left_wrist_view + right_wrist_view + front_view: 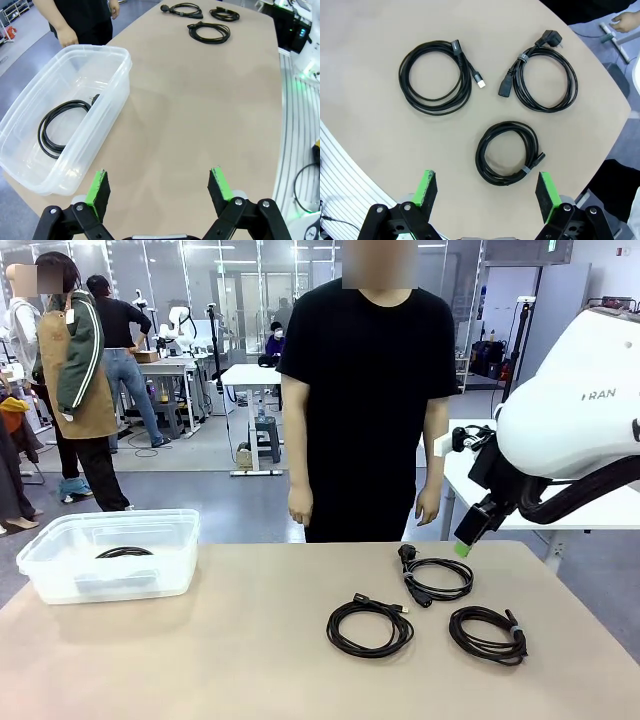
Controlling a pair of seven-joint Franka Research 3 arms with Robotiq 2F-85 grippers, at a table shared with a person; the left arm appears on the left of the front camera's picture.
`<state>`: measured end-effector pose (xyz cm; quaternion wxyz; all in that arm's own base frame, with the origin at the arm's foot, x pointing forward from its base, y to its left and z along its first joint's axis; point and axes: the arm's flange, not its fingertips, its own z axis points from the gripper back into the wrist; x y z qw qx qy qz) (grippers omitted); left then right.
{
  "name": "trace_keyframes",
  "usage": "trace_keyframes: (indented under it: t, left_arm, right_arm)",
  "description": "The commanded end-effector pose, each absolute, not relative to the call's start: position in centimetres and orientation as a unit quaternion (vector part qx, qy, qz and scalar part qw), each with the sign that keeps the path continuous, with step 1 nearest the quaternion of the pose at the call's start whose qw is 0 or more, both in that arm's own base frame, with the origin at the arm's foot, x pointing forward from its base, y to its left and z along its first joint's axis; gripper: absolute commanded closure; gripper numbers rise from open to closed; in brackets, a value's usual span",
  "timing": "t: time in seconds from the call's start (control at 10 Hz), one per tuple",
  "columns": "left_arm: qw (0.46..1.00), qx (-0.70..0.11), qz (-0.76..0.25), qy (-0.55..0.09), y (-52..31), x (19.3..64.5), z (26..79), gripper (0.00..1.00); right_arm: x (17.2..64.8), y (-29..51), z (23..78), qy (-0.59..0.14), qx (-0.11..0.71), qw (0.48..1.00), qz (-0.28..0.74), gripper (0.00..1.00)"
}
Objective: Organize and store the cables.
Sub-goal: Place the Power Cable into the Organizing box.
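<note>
Three coiled black cables lie on the right half of the tan table [250, 660]. The front view has one at the centre [370, 651], one with a wall plug behind it [465, 580] and a tied one at the right [458, 630]. My right gripper [465, 540] hovers open above them. Its wrist view looks down on the tied coil [481, 155] just beyond my open right gripper [485, 186], with the plug coil [570, 85] and the third coil [465, 75] farther off. Another cable [44, 131] lies in the clear bin [125, 65]. My left gripper [159, 185] is open over bare table beside the bin.
The clear plastic bin [108, 580] stands at the table's far left. A person in black [365, 390] stands at the far edge with both hands hanging down. A white table [600, 515] stands behind my right arm.
</note>
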<state>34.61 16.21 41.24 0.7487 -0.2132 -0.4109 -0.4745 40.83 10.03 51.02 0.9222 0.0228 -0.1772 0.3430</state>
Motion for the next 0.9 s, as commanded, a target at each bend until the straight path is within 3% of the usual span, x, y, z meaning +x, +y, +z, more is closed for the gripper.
trace_keyframes:
  t: [0.0,0.8]
  left_arm:
    - [0.744,-0.217,-0.472,-0.419,16.25,34.64,41.23,0.00]
    - [0.744,-0.217,-0.472,-0.419,16.25,34.64,41.23,0.00]
  right_arm:
    - [40.78,9.96,50.88,-0.177,0.024,0.923,0.342,0.00]
    - [40.85,9.91,51.01,-0.177,0.023,0.923,0.342,0.00]
